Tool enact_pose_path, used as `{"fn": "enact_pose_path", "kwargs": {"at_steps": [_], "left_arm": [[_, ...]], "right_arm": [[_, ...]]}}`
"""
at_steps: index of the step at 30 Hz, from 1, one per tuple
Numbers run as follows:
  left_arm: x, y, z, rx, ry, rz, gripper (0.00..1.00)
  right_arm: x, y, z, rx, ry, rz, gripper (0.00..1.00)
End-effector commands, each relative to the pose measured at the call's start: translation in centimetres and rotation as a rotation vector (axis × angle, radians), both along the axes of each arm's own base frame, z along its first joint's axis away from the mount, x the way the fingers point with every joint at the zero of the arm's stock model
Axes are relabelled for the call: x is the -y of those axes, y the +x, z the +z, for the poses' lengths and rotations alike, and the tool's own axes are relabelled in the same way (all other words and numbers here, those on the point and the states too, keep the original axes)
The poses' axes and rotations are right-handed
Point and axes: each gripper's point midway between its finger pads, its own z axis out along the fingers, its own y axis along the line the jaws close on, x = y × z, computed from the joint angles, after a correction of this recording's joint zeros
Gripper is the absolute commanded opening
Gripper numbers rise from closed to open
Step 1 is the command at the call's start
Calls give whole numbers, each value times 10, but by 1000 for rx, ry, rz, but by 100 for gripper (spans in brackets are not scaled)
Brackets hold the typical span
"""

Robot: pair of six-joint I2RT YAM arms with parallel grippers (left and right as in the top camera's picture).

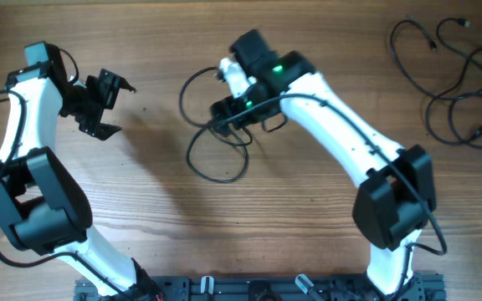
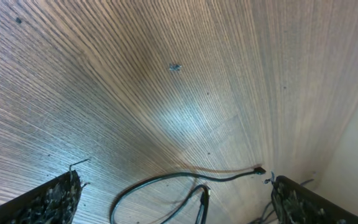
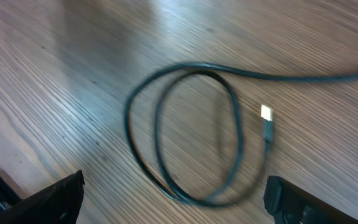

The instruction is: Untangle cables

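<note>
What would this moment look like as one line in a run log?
left fingers: open, empty | right fingers: open, over looped cable | other cables: tangled, far right

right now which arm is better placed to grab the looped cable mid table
Right, likely. The right tool, open, hovers over the looped cable, loop and plug filling its wrist view. The left tool, also open, sits off to the side, cable only at its view's edge.
</note>
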Motion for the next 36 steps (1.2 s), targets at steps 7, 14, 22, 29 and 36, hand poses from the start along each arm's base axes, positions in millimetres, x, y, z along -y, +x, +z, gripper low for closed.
{"fn": "enact_pose_path", "kwargs": {"at_steps": [7,14,22,29,36], "left_arm": [[-5,1,7,10,57,9,100],[-5,1,7,9,56,9,100],[-5,0,7,5,55,9,100],[-4,-1,7,-2,52,9,100],[-2,-8,5,-30,44,7,100]], "right_arm": [[-43,-27,-71,-32,-105,87,90],[-62,-43,-93,-4,-153,139,77],[-83,-51,-98,125,-218,180,62],[-96,-64,-105,225,-291,233,52],[-103,-60,-117,281,-314,230,44]]}}
